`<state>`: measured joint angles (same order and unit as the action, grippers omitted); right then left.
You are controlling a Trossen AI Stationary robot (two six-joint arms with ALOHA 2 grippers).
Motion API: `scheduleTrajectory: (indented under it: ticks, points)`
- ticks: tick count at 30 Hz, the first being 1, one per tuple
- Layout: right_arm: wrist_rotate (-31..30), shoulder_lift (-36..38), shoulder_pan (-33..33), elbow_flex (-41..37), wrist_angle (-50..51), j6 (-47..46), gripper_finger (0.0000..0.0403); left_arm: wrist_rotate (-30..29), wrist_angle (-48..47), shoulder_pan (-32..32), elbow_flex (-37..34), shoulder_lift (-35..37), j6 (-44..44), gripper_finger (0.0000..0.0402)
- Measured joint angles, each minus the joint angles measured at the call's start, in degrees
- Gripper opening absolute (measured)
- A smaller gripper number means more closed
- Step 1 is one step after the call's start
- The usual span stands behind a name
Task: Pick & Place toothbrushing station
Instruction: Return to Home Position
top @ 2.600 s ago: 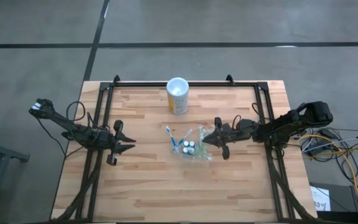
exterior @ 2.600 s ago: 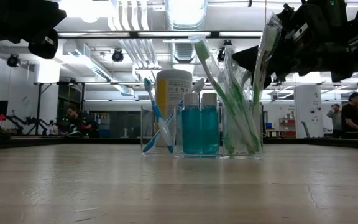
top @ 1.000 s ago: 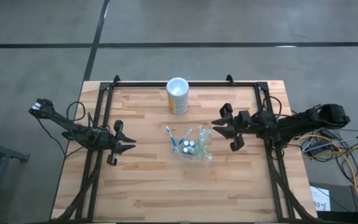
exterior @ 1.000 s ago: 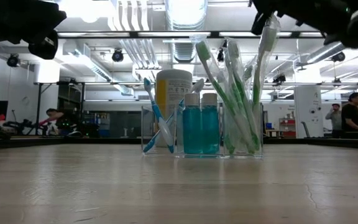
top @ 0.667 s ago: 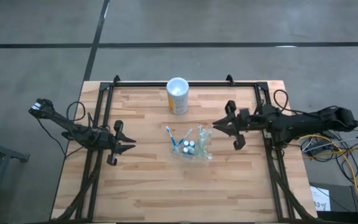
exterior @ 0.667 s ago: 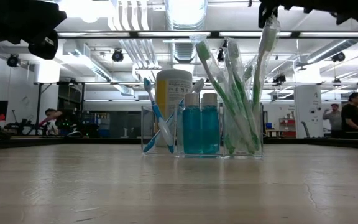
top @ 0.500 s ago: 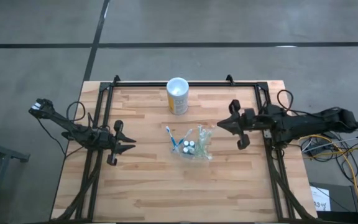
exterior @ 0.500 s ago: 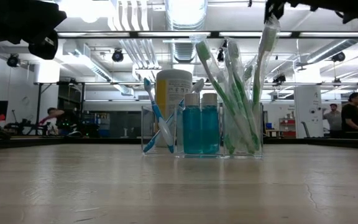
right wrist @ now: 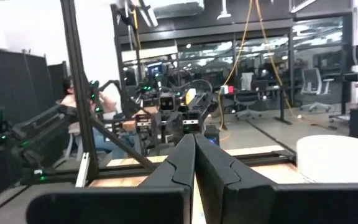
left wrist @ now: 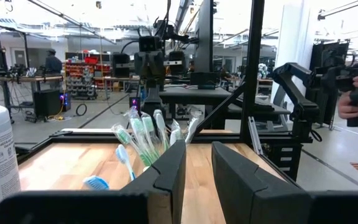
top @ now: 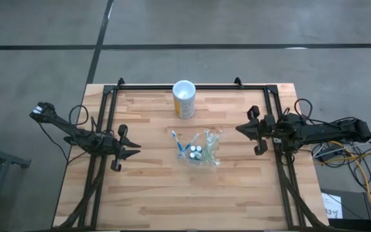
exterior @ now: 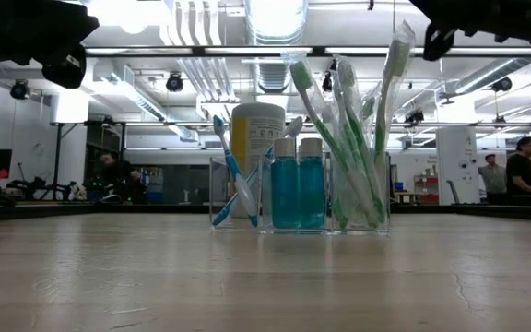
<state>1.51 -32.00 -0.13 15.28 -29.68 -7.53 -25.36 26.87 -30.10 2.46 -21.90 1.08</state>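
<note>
The toothbrushing station (top: 197, 150) is a clear holder standing on its base at the middle of the table. In the low view the station (exterior: 302, 195) holds blue toothbrushes, two blue bottles and green toothbrushes (exterior: 353, 138). My left gripper (top: 138, 149) hovers open to the station's left, pointing at it; its wrist view shows the gap (left wrist: 197, 168) and the brushes (left wrist: 143, 138) beyond. My right gripper (top: 238, 129) is shut, raised and well to the station's right; in its wrist view the right gripper (right wrist: 194, 155) has its fingers together.
A yellow canister with a white rim (top: 184, 100) stands at the far middle of the table, behind the station. Black frame rails (top: 192, 86) run along the far, left and right sides. Bare wood lies toward the near edge. People show in the room beyond.
My right gripper has drawn back from the station's green toothbrushes toward the table's right edge, and its fingers have come together. The station and its brushes stand as before.
</note>
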Motion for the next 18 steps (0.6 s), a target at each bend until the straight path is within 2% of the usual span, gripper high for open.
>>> scheduleTrajectory:
  ticks: [18]
  points:
    - [-3.24,12.36,-0.03,-10.55,1.8,-3.06,0.0008,0.01,0.0,0.01,0.0,0.01,0.0,0.0083]
